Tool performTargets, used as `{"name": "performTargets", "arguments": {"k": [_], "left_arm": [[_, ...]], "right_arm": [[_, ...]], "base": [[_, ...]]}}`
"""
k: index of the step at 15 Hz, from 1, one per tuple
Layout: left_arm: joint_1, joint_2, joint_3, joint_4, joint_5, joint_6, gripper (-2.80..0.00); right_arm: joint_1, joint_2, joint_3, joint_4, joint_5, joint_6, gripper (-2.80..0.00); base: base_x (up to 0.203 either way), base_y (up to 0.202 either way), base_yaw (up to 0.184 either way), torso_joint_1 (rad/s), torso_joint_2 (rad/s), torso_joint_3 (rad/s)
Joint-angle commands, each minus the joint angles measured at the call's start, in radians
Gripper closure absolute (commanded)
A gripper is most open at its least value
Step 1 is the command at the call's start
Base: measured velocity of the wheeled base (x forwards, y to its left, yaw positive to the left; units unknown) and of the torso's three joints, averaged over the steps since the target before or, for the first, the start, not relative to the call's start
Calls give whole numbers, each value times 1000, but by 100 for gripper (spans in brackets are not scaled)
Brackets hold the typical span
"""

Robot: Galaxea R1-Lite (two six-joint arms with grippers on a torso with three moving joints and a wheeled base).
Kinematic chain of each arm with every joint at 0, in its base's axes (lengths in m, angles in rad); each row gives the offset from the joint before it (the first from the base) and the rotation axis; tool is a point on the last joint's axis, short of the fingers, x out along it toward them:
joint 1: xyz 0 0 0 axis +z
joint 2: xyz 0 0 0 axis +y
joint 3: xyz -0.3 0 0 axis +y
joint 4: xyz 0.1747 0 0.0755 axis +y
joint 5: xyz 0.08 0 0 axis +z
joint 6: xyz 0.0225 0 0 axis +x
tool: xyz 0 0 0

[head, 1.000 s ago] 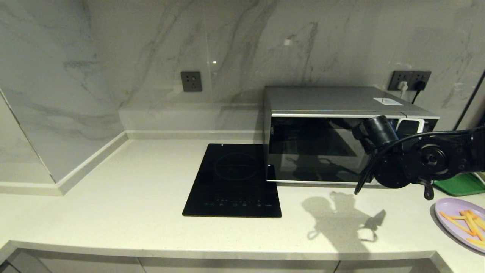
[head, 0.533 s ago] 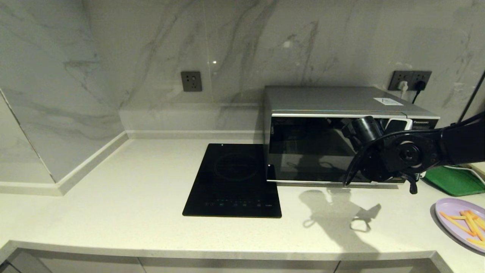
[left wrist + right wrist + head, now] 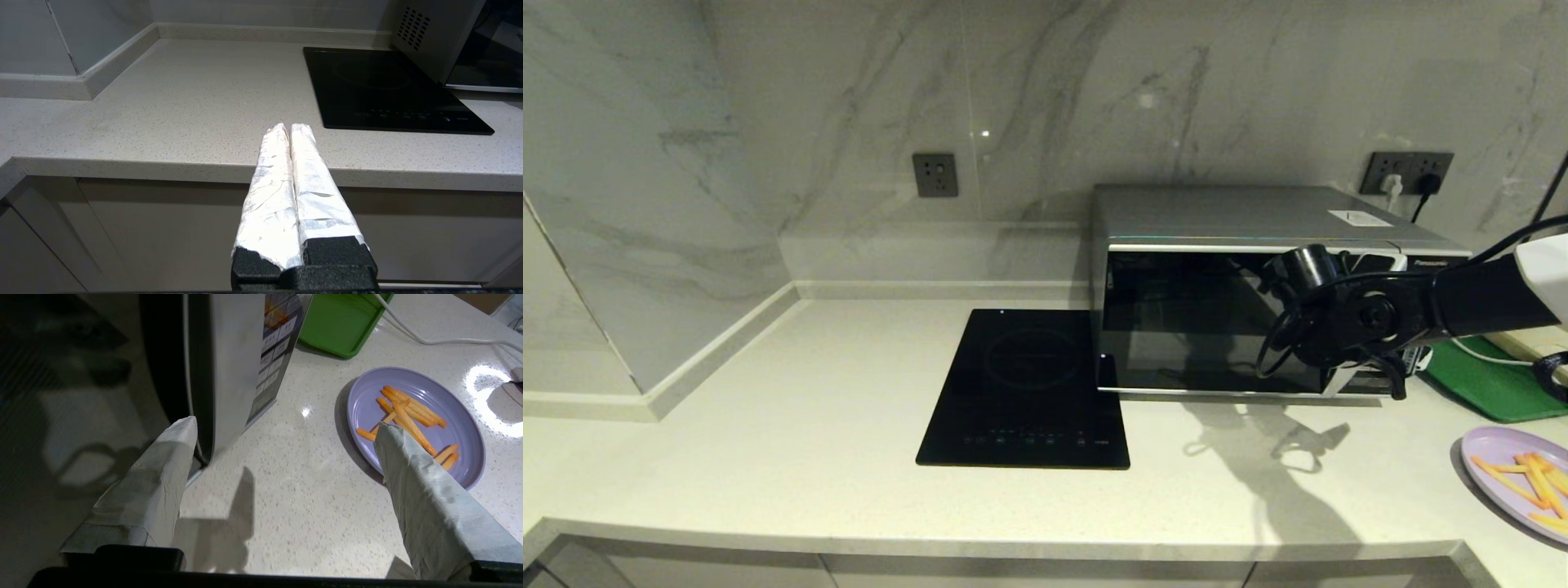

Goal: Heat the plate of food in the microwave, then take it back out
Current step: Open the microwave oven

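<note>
The silver microwave (image 3: 1241, 216) stands at the back right of the counter, its dark glass door facing me. My right arm (image 3: 1364, 327) reaches across the door's right side, and its wrist hides the fingers in the head view. In the right wrist view the right gripper (image 3: 284, 424) is open. One of its fingers (image 3: 163, 477) lies by the lower right edge of the microwave (image 3: 233, 355) door, which seems to stand slightly forward of the button panel. The lilac plate of food (image 3: 1482, 453) (image 3: 367, 396) sits on the counter at the right. My left gripper (image 3: 291, 127) is shut and empty, parked above and in front of the counter's front edge.
A black induction hob (image 3: 1029, 384) (image 3: 384, 90) lies left of the microwave. A green tray (image 3: 1494, 384) (image 3: 339, 322) sits right of it, with a white cable (image 3: 429, 341) beside it. Wall sockets (image 3: 1409, 173) are behind the microwave.
My right arm has moved left and back towards the microwave, staying in front of the door's right side. The plate and left arm have not moved.
</note>
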Motion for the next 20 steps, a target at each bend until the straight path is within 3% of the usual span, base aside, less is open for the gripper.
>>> {"name": "performTargets", "arguments": {"k": [1, 8, 20], "left_arm": [[0, 0, 0, 0, 1, 0, 0], [0, 0, 0, 0, 1, -2, 0], [0, 0, 0, 0, 1, -2, 0]], "right_arm": [[-24, 33, -37, 0, -5, 3, -280], [-62, 54, -71, -2, -7, 12, -280], [-87, -28, 57, -1, -13, 131, -280]], "base": [[0, 0, 0, 0, 0, 0], [0, 0, 0, 0, 0, 0], [0, 0, 0, 0, 0, 0]]}}
